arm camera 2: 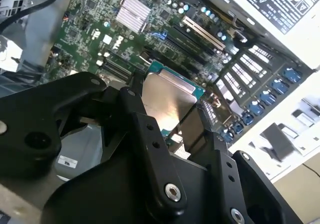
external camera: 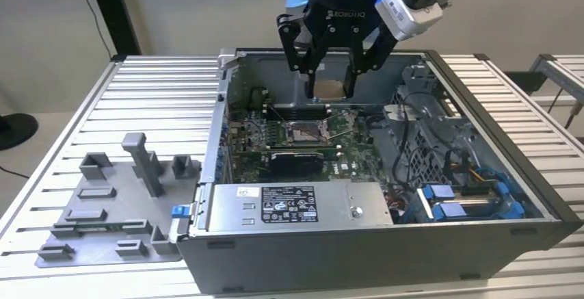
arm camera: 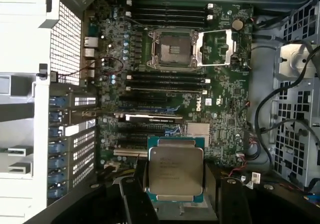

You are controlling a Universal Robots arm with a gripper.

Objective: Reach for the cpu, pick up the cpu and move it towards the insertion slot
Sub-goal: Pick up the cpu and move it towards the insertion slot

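The gripper (external camera: 330, 73) hangs over the open computer case (external camera: 538, 196), above the rear part of the motherboard (external camera: 245, 150), with the case walls rising on all sides and a tangle of cables (external camera: 411, 141) on the exterior view's right. Its 2 fingers (arm camera 2: 150, 134) are closed onto the cpu (arm camera: 175, 169), pinching it by opposite edges so the silvery top face shows between them in both wrist views; the jaws stand only as wide as the chip. The cpu is lifted clear of the board, with open air beneath it. The insertion slot (arm camera: 172, 49) lies well apart from the chip on the board, its metal frame flipped open beside the dark centre. In the exterior view the slot (external camera: 306, 133) sits below and just in front of the gripper. The chip seems level, though the fingers hide its side edges. The grey fixture plate (external camera: 109, 224) lies outside the case on the slatted table (external camera: 164, 87).
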